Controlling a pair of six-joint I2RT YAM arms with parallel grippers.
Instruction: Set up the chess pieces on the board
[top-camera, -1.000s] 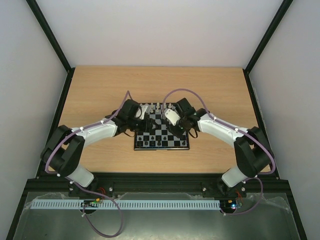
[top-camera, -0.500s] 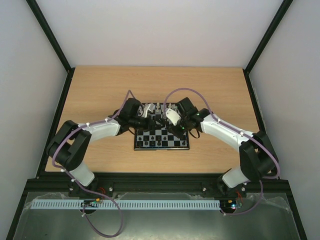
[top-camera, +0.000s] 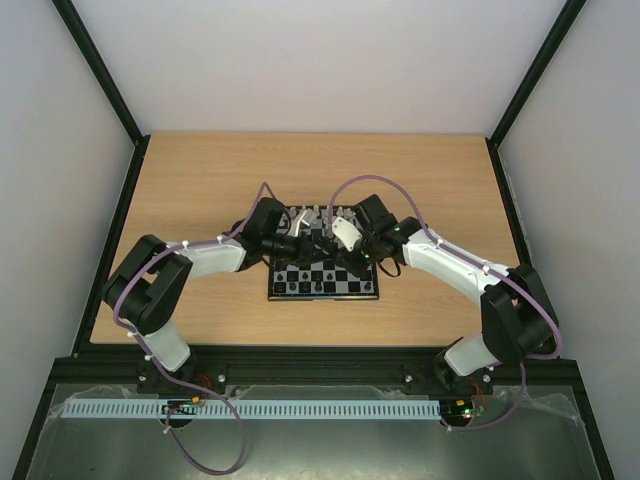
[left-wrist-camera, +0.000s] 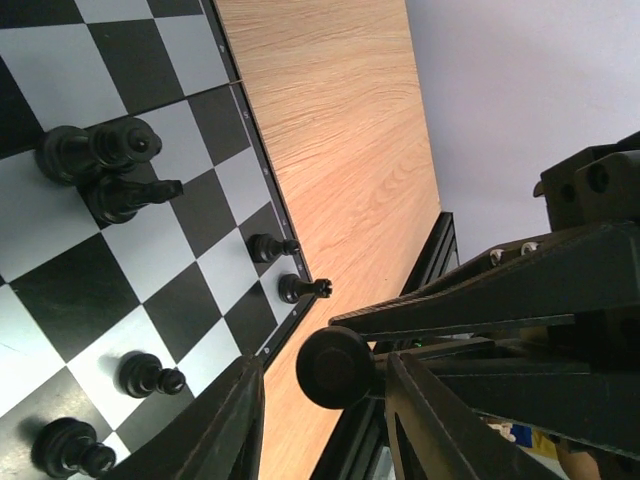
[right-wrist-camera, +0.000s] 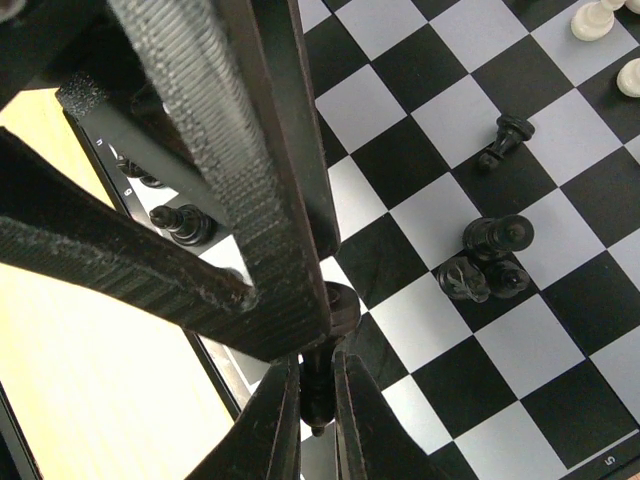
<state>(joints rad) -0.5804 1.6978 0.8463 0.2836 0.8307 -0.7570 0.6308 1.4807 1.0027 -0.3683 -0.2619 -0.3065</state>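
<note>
Since a second ago the left arm has folded its elbow in toward the board (top-camera: 322, 296) and carried the left pincer (left-wrist-camera: 325, 372) further in over the board's middle. The right arm has swung its elbow outward, while the right pincer (right-wrist-camera: 316, 378) has barely shifted above the board's far half.

The right pincer is clamped tight on a small black piece (right-wrist-camera: 318, 402), held over the squares close to the board's rim. The left pincer's fingers (left-wrist-camera: 235, 420) stand part-way apart. They straddle a round black disc (left-wrist-camera: 335, 367) with a gap showing on each side. I take that disc for the foot of the same piece, though I can't be sure.

Other black men (left-wrist-camera: 145, 375) stand scattered on the board, three of them bunched and touching, and two singles sit just inside the rim. White men (top-camera: 318, 213) line the board's far edge. The wooden table (top-camera: 200, 180) lies all round the board.

I judge these pieces to be very light, hard and smooth, with narrow feet, so they will slip in the fingers and topple at a nudge. I would take hold at the waist, just under the head, keep the piece upright, and release only once the foot sits flat on its square. I would also come straight down, since a sideways brush would knock over its neighbours.
</note>
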